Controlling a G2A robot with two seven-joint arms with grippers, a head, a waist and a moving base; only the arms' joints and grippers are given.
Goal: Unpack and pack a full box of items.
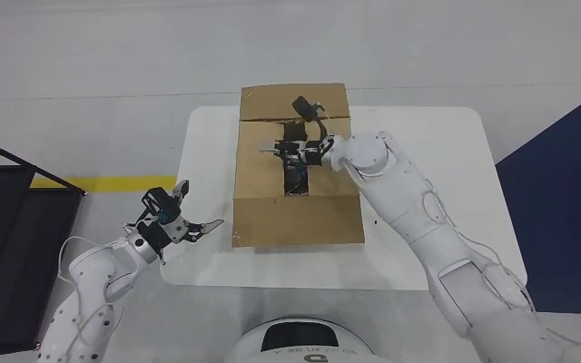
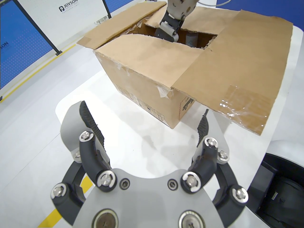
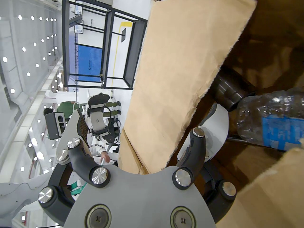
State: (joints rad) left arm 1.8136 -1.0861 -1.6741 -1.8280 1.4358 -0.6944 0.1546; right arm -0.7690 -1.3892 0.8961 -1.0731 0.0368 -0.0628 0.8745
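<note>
A white desk (image 1: 436,181) with rounded corners carries a large brown cardboard box (image 1: 290,218), which stands on the middle of the desk towards its far side. Two of the box's top flaps are folded outward and two lie across its top. Their edges are torn and strips of clear tape cling to them. A narrow dark opening shows between the flaps.

The right arm stretches across the desk from the right, and its hand (image 1: 292,150) is at that opening. In the right wrist view, this hand (image 3: 148,113) is spread wide, with one flap (image 3: 185,60) standing between its two fingers. One finger is outside the box and the other reaches down into it. The hand grips nothing.

The left hand (image 1: 198,207) hangs over the near left corner of the desk, well apart from the box. Its fingers (image 2: 91,122) are spread and empty, and it points towards the box's near corner.

Inside the box, just beside the right hand's inner finger, lies a crumpled clear plastic bottle (image 3: 268,122) with a blue label. A dark ribbed cylinder (image 3: 229,91) sits against the bottle's end. I cannot tell whether it is the bottle's cap or a separate item.
</note>
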